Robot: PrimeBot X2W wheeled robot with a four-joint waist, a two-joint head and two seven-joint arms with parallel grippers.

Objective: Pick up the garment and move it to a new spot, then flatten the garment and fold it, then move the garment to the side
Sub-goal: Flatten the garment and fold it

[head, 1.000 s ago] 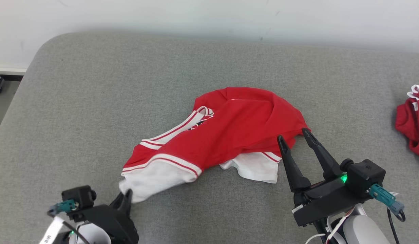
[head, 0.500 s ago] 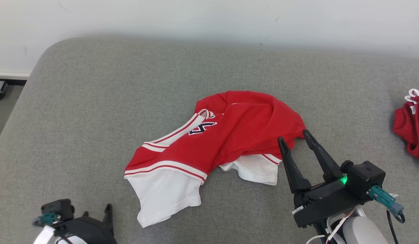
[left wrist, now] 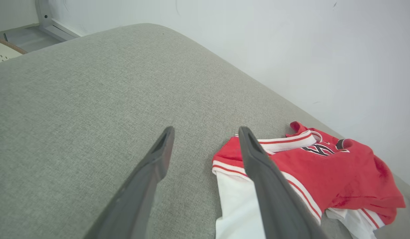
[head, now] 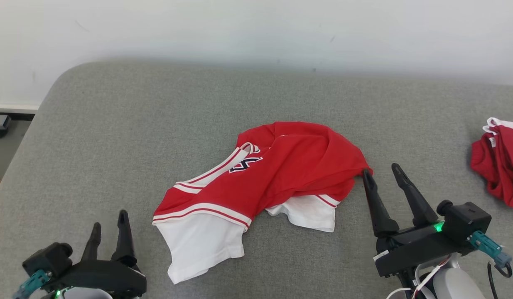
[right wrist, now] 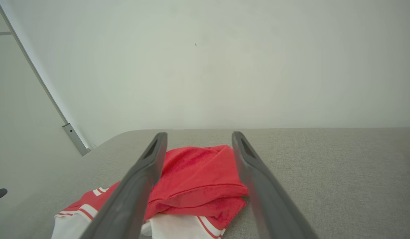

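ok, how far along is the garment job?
Done: the garment lies on the grey cushion, ungripped. In hand: nothing; left gripper and right gripper stand open, the right beside its red edge. Left: it is bunched, so flattening, folding, moving aside.

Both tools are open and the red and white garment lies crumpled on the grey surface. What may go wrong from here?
1. The garment lies bunched, red layers over white ones; the right tool, open beside its red edge, may pinch several layers at once.
2. The left tool stands apart from the white sleeve; a pull from one side alone may drag the garment, not spread it.
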